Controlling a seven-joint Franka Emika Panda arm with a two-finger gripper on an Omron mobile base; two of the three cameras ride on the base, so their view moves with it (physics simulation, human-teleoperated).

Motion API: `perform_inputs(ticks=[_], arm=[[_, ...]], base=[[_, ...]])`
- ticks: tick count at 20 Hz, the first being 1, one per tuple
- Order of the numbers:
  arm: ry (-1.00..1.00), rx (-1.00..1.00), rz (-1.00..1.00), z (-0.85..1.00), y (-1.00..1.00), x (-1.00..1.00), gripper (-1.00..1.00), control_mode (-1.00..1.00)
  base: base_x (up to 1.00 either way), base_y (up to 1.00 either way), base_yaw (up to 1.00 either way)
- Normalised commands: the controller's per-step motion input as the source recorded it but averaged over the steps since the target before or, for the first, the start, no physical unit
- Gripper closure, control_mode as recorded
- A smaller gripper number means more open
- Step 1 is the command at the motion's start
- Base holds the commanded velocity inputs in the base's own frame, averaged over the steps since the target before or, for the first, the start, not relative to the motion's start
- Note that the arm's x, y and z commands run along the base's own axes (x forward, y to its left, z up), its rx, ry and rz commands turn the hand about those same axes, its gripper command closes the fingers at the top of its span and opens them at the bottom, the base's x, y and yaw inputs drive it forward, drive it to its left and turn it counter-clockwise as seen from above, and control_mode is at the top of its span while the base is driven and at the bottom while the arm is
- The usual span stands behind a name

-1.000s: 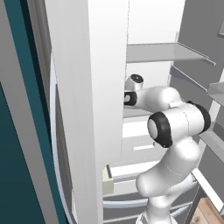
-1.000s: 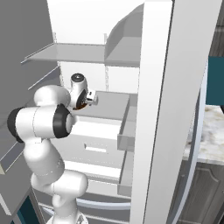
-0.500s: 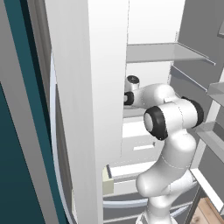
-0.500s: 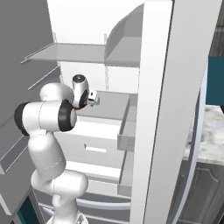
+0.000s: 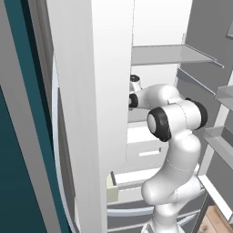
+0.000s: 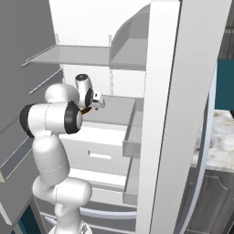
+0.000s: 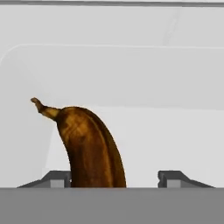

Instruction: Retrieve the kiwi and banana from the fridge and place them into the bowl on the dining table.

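White fridge [image 6: 164,114] interior; brown banana [image 7: 89,148] on pale shelf [image 7: 175,140].

arm [image 6: 50,119] deeper into fridge [image 6: 167,91]; fingers [image 7: 56,178] closing round banana [image 7: 89,148]

Base views flank arm, sharing fridge [image 5: 159,54] interior; hand view close.

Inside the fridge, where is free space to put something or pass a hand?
The upper shelf is bare up to the back wall. The lower shelf is free right of the pincer. It is crowded at the banana, between the fingertips.
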Motion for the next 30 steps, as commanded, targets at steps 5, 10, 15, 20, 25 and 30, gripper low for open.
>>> perform_inputs(ticks=[5,10,15,20,25,30], arm=[[0.09,-0.06,-0.03,-0.8,0.0,-0.4,1.0,-1.0],[-0.01,-0.01,-0.03,-0.67,0.0,-0.3,1.0,-1.0],[-0.01,0.0,0.0,-0.03,-0.01,-0.06,1.0,-1.0],[-0.06,0.0,0.0,-0.08,-0.36,-0.93,1.0,-1.0],[-0.14,0.0,0.01,0.13,-0.3,-1.0,1.0,-1.0],[-0.29,0.0,0.07,0.55,-0.31,-1.0,1.0,-1.0]], base=[[0.0,0.0,0.0],[0.0,0.0,0.0],[0.0,0.0,0.0],[0.0,0.0,0.0],[0.0,0.0,0.0],[0.0,0.0,0.0]])
